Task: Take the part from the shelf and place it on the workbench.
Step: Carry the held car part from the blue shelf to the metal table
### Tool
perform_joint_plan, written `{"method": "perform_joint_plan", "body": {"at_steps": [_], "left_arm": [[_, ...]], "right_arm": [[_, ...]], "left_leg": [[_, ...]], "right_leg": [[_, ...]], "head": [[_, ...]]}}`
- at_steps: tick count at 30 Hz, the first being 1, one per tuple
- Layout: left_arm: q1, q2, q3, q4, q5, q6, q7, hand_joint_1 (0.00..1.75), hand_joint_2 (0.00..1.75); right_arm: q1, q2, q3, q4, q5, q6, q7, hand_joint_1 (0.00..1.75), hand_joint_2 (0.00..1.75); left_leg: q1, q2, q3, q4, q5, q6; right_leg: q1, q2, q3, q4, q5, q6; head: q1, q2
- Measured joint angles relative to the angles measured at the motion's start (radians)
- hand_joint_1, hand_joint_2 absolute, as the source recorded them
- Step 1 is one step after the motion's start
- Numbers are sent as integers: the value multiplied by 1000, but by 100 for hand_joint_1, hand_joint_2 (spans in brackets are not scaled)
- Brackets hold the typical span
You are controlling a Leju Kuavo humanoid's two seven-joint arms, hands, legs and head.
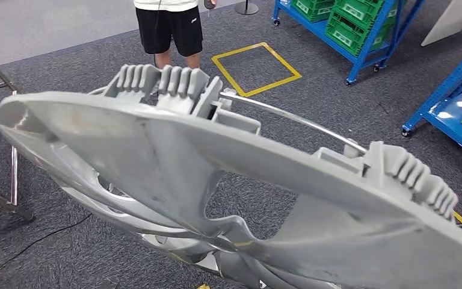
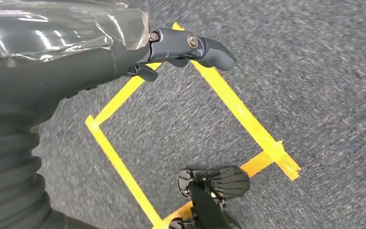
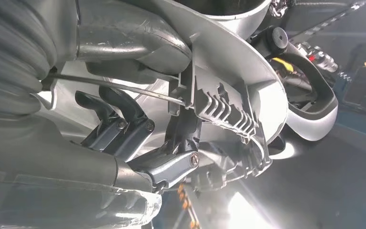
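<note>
A large grey moulded plastic part (image 1: 174, 150) hangs tilted just below my head camera, with ribbed blocks at its two upper ends and a thin metal rod (image 1: 295, 120) between them. In the right wrist view my right hand (image 3: 138, 143) grips the part (image 3: 228, 71) at its rim beside one ribbed block, dark fingers hooked over the edge. My left hand (image 2: 181, 47) hangs over the carpet with the thumb stretched out and nothing in it.
A person in black shorts (image 1: 168, 27) stands ahead on the grey carpet, next to a yellow tape square (image 1: 255, 68). Blue shelves (image 1: 361, 42) with green crates (image 1: 352, 21) stand at the back right, another blue shelf (image 1: 451, 102) at the right. A metal frame (image 1: 13, 174) is on the left.
</note>
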State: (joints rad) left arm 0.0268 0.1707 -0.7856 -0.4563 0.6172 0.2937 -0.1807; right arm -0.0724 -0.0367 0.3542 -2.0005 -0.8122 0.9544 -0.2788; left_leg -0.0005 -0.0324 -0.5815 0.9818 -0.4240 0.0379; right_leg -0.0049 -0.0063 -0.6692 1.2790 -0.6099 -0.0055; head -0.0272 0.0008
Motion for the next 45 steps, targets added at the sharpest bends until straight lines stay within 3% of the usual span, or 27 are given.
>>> {"method": "perform_joint_plan", "body": {"at_steps": [1,2,4,6,9,11,13,15,16,17,18,20,22,24,26,27,29,31,32,33,35,37,39,40,42,44,45], "left_arm": [[0,0,0,0,0,-5,1,0,175],[0,-1,0,0,0,-10,2,0,175],[-1,-2,-1,0,0,-19,3,0,175],[-3,-3,-1,0,0,-22,4,0,175],[2,-3,-2,1,-3,-26,4,0,175],[5,-3,-3,1,-6,-29,3,0,175],[4,-4,-3,2,-9,-32,2,0,175],[4,-6,-4,1,-13,-33,2,0,175],[6,-8,-4,1,-16,-33,2,0,175],[8,-8,-4,1,-18,-32,2,0,175],[10,-8,-5,1,-21,-31,2,0,175],[11,-6,-6,-2,-24,-27,6,0,175],[10,-4,-8,-7,-29,-24,11,0,175],[12,-1,-10,-10,-33,-23,17,0,175],[17,1,-14,-13,-35,-23,22,0,175],[17,2,-15,-15,-36,-24,23,0,175],[15,2,-16,-19,-37,-26,25,0,175],[14,2,-17,-20,-37,-28,26,0,175],[14,2,-17,-21,-37,-28,27,0,175],[15,1,-18,-21,-37,-29,27,0,175],[15,0,-19,-22,-37,-29,27,0,175],[15,1,-20,-24,-36,-30,27,0,175],[20,3,-22,-24,-34,-29,27,0,175],[24,3,-23,-24,-33,-29,27,0,175],[29,5,-26,-24,-31,-29,27,0,175],[29,5,-29,-24,-30,-29,27,0,175],[28,5,-30,-24,-29,-29,27,0,175]], "right_arm": [[0,-1,0,2,0,2,0,175,175],[0,-1,0,3,0,5,0,175,175],[-2,-2,0,5,0,10,1,175,175],[-4,-2,1,5,1,13,1,175,175],[-8,1,1,5,4,13,6,175,175],[-11,5,1,5,5,14,12,175,175],[-11,8,1,4,4,14,17,175,175],[-11,9,1,4,4,14,19,175,175],[-11,9,1,4,4,13,20,175,175],[-11,9,1,4,4,12,20,175,175],[-11,9,1,3,4,12,21,175,175],[-11,8,1,0,5,10,21,175,175],[-11,7,1,-4,6,8,21,175,175],[-11,7,1,-7,6,6,20,175,175],[-10,6,1,-10,7,3,19,175,175],[-9,5,1,-13,7,3,19,175,175],[-6,2,1,-14,8,2,19,175,175],[-1,-1,0,-14,7,2,18,175,175],[1,-2,1,-14,8,2,18,175,175],[1,-3,1,-14,8,2,18,175,175],[1,-4,1,-14,9,2,18,175,175],[1,-4,1,-17,11,2,18,175,175],[1,-4,1,-20,14,3,17,175,175],[0,-4,1,-21,16,3,16,175,175],[1,-3,1,-21,19,4,16,175,175],[1,-3,1,-22,19,4,16,175,175],[1,-3,1,-21,19,4,16,175,175]], "left_leg": [[0,-15,0,0,0,0],[1,-30,1,1,0,-1],[2,-59,1,6,-2,-5],[-1,-82,-5,14,-5,-14],[2,-99,-16,17,-6,-30],[2,-59,-34,50,-25,-41],[4,0,-89,158,-79,-50],[10,20,-157,286,-126,-56],[13,23,-174,313,-128,-57],[13,27,-168,298,-110,-57],[13,34,-142,245,-80,-55],[6,73,-67,102,-25,-46],[-3,95,-32,33,-10,-36],[-6,76,-29,27,-10,-26],[-2,54,-16,14,-4,-15],[1,43,-9,7,0,-10],[4,19,-7,4,2,-4],[3,-10,-7,5,1,-4],[4,-25,-7,5,1,-5],[5,-40,-6,7,0,-6],[6,-68,-8,14,-4,-14],[6,-88,-16,25,-8,-27],[7,-103,-23,28,-8,-37],[9,-99,-26,31,-10,-41],[7,-52,-50,78,-37,-48],[6,6,-109,200,-95,-52],[7,18,-143,267,-120,-52]], "right_leg": [[-1,2,-11,13,4,6],[-3,5,-3,-16,24,15],[-9,29,54,-157,89,30],[-11,56,95,-258,132,25],[-7,44,103,-273,142,1],[-9,26,108,-277,144,-11],[-7,5,111,-278,142,-21],[-2,-19,112,-278,138,-26],[-1,-30,113,-278,136,-27],[1,-41,114,-277,134,-27],[2,-52,117,-278,131,-26],[7,-71,123,-277,124,-20],[13,-89,127,-277,117,-12],[13,-105,131,-279,113,-3],[9,-79,125,-256,97,3],[7,-54,109,-218,79,2],[2,-10,44,-88,28,-2],[-2,0,-15,10,5,4],[-5,2,-20,6,16,12],[-8,5,-4,-40,42,22],[-16,34,54,-176,102,38],[-17,58,87,-248,133,28],[-14,49,91,-252,138,6],[-13,41,91,-253,140,0],[-13,23,95,-256,140,-13],[-7,1,96,-256,137,-22],[-4,-11,96,-256,135,-25]], "head": [[0,0],[0,0],[0,0],[0,0],[0,0],[-2,0],[-5,0],[-6,0],[-6,0],[-6,0],[-6,0],[-6,0],[-5,0],[-5,0],[-4,0],[-2,0],[2,0],[4,0],[4,0],[4,0],[4,0],[5,0],[5,0],[5,0],[1,0],[-3,0],[-3,0]]}}
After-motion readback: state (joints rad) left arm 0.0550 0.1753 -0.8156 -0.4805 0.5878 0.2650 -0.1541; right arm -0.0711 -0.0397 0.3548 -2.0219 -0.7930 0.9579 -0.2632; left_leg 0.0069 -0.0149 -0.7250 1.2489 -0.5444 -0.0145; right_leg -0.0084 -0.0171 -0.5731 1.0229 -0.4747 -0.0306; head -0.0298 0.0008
